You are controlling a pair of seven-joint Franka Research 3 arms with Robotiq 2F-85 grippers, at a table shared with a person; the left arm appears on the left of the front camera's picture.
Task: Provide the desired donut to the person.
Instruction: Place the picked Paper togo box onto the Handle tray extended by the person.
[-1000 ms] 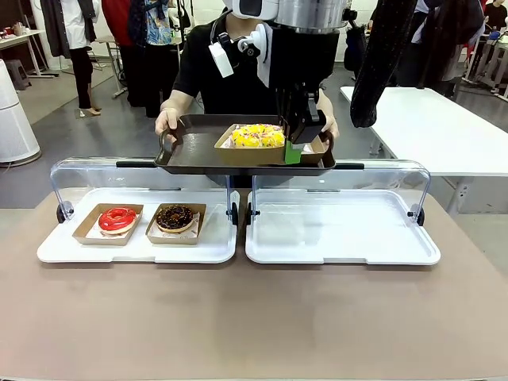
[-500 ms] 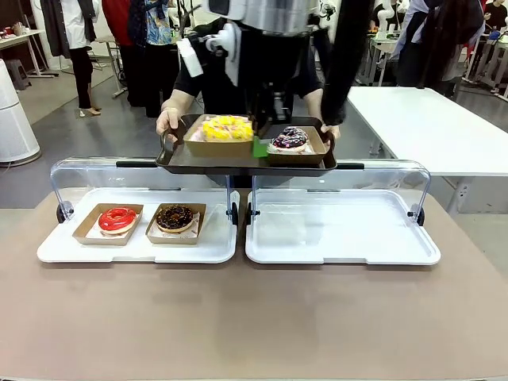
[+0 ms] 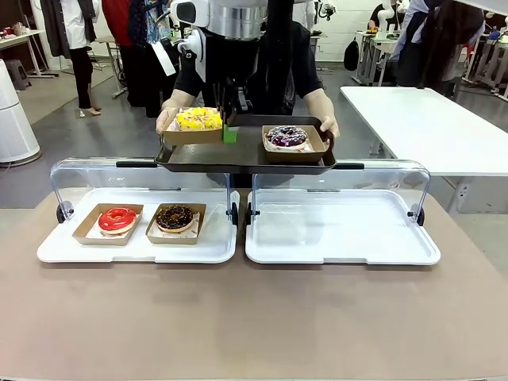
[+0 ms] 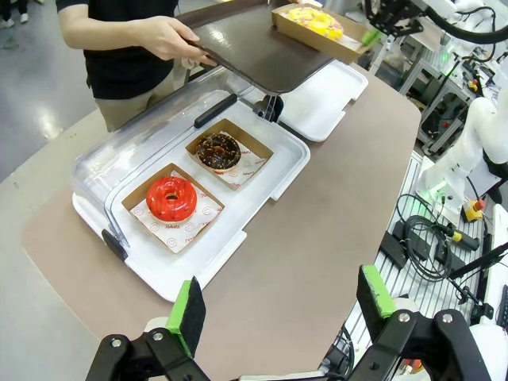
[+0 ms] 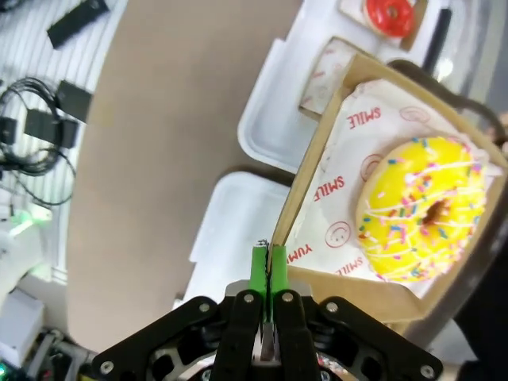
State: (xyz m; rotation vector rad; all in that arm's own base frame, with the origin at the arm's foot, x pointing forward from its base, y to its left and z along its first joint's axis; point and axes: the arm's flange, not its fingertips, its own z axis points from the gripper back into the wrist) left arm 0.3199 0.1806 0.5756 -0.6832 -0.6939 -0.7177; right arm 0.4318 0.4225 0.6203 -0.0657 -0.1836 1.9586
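One carton wall is all that joins the right gripper (image 5: 267, 262) to the yellow sprinkled donut (image 3: 198, 118): in the right wrist view the green pads are pressed together on the edge of the brown carton (image 5: 333, 151), nothing but cardboard between them. Donut sits in that carton, beyond and to one side of the pinch, so the load hangs off the grip rather than under it. Front view: carton is over the robot's-left end of the dark tray (image 3: 238, 156), partly past its left rim, close to the person's hand (image 3: 167, 121) holding that end; cannot tell whether its base touches the tray or rides just above it. Second carton with a dark glazed donut (image 3: 287, 136) rests at the other end of the tray, well apart. Judgement: the coming move turns on getting the carton's whole base over tray surface, which lies toward the tray's middle from the gripper, before release. Left gripper (image 4: 278, 305) is wide open, holding nothing, above the desk (image 4: 317, 214) edge, well away from the tray; right arm is plainly the nearer. Red donut (image 4: 171, 198) and chocolate donut (image 4: 218, 150) sit in the white display tray (image 4: 270, 186)
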